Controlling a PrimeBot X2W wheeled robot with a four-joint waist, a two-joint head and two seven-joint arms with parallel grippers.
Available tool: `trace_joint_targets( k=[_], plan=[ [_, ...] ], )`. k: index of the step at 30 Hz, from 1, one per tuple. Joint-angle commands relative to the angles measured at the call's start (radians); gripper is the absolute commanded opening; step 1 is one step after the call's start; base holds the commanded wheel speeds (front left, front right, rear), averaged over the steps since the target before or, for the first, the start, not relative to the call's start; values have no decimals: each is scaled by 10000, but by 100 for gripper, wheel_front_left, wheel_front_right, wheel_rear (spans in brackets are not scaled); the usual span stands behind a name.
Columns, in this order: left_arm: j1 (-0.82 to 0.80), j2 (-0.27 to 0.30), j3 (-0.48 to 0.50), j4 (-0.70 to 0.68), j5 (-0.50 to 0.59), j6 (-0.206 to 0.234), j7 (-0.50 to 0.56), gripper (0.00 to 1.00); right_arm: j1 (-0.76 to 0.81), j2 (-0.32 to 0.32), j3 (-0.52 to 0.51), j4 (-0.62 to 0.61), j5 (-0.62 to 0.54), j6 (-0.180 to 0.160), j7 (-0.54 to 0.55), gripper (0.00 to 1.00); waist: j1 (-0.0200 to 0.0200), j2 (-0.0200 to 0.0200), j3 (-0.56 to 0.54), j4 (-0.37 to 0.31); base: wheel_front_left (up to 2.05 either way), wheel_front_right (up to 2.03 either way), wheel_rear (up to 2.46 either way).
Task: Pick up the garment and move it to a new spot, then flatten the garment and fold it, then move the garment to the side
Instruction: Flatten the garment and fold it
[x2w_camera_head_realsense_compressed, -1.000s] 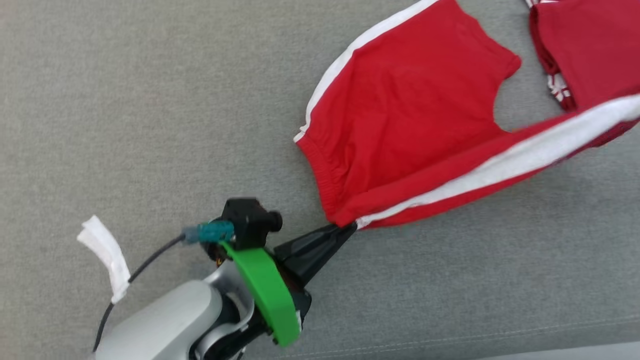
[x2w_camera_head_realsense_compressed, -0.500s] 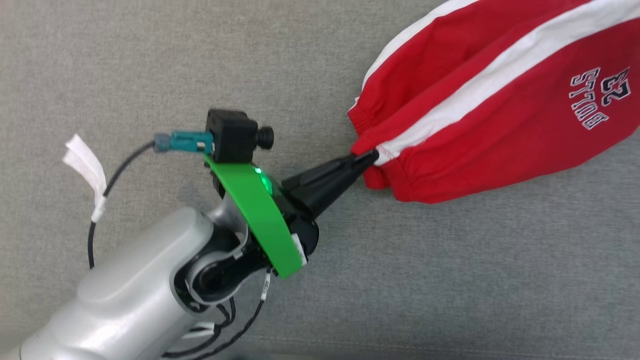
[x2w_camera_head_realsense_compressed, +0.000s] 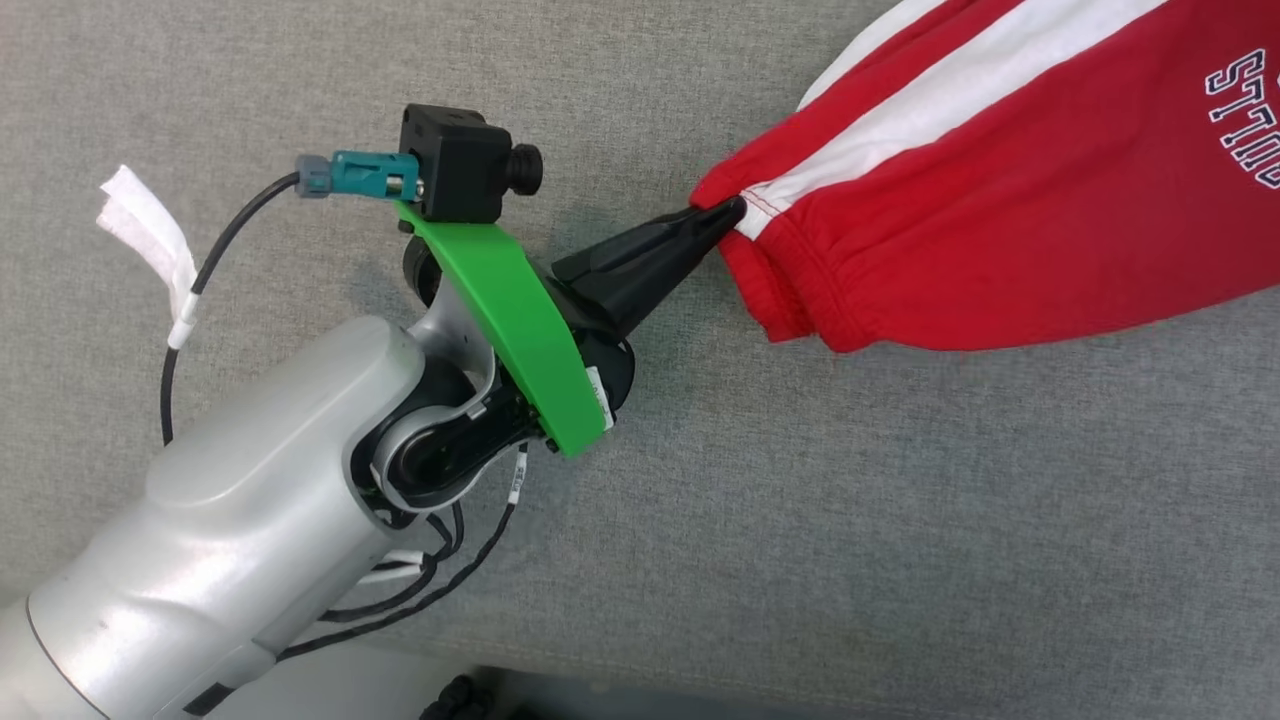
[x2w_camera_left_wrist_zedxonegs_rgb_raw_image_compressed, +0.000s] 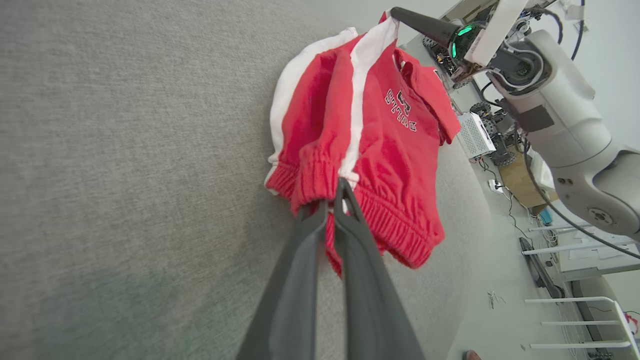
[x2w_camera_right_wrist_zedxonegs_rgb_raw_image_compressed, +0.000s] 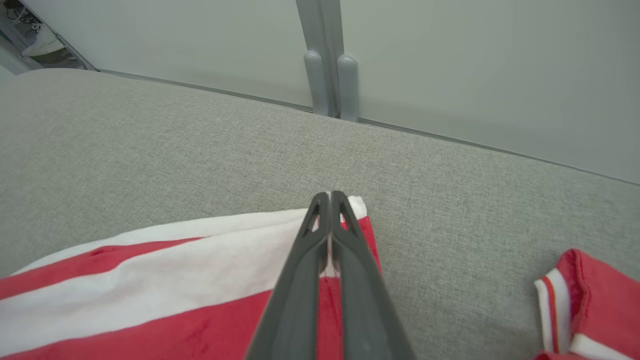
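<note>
The garment (x2w_camera_head_realsense_compressed: 1000, 200) is a pair of red shorts with white side stripes and dark lettering. It hangs stretched between both grippers above the grey cushion. My left gripper (x2w_camera_head_realsense_compressed: 735, 208) is shut on the elastic waistband at the white stripe. The left wrist view has the same grip (x2w_camera_left_wrist_zedxonegs_rgb_raw_image_compressed: 336, 192) at the bunched waistband of the garment (x2w_camera_left_wrist_zedxonegs_rgb_raw_image_compressed: 380, 150). At that view's top, my right gripper (x2w_camera_left_wrist_zedxonegs_rgb_raw_image_compressed: 395, 11) pinches the far end of the stripe. In the right wrist view my right gripper (x2w_camera_right_wrist_zedxonegs_rgb_raw_image_compressed: 330, 195) is shut on the white hem corner of the garment (x2w_camera_right_wrist_zedxonegs_rgb_raw_image_compressed: 150, 300).
The grey fabric surface (x2w_camera_head_realsense_compressed: 800, 500) spreads all around. A second red piece with white and red trim (x2w_camera_right_wrist_zedxonegs_rgb_raw_image_compressed: 585, 300) lies close to the right gripper. A pale wall with a grey post (x2w_camera_right_wrist_zedxonegs_rgb_raw_image_compressed: 330, 60) borders the far edge. Beyond the cushion's side are white racks (x2w_camera_left_wrist_zedxonegs_rgb_raw_image_compressed: 575, 300) and cables.
The shorts were already held at the waistband a second ago. They are still drawn taut, now with the lettered side showing. The left gripper has carried the waistband up the head view, which has also shifted.
</note>
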Motion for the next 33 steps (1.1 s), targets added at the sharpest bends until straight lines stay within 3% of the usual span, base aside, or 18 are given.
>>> trace_joint_targets(
  k=[1,3,4,5,6,7,8,14,19,24,29,33],
  plan=[
    [-225,0,-65,124,100,-46,-145,3,-211,-14,100,145,-74,-7,-188,0,-1,0,66,64,0,0,0],
    [-362,0,-187,323,186,-46,-330,19,-351,27,270,377,-78,-8,-486,0,-1,0,78,61,0,0,0],
    [-429,-13,-252,430,203,-46,-421,38,-416,50,377,511,-68,-8,-628,0,-1,0,87,55,0,0,0],
    [-475,-23,-309,494,195,-46,-485,51,-463,71,459,594,-50,-7,-744,0,-1,0,96,49,0,0,0],
    [-551,-2,-357,616,253,-46,-601,100,-525,89,530,701,-22,-7,-923,22,-1,0,111,40,0,0,0],
    [-604,-5,-384,723,275,-46,-716,100,-584,108,581,799,-21,-7,-1073,90,-1,0,120,30,0,0,0],
    [-646,-24,-433,824,265,-46,-817,100,-662,162,639,886,1,-8,-1294,100,-1,0,127,12,0,0,0],
    [-749,111,-751,1293,669,-45,-1651,100,-530,387,1074,1074,175,-7,-2760,100,-1,0,-143,-189,0,0,0],
    [-31,303,-896,2104,1480,83,-2975,100,307,409,1611,867,423,-8,-4298,100,-1,0,-966,-467,0,0,0],
    [1312,257,-231,2573,2611,1462,-3522,100,1538,610,2126,833,667,-8,-5804,100,-1,0,-2075,-833,0,0,0],
    [3788,-277,2129,1642,4791,2819,-3518,100,2766,987,2523,1048,833,-8,-6561,100,-1,0,-3167,-1113,0,0,0],
    [5673,-889,3604,714,6580,3411,-3523,100,3666,1426,2553,1232,784,-8,-6735,100,-1,0,-3905,-1270,0,0,0]
  ],
)
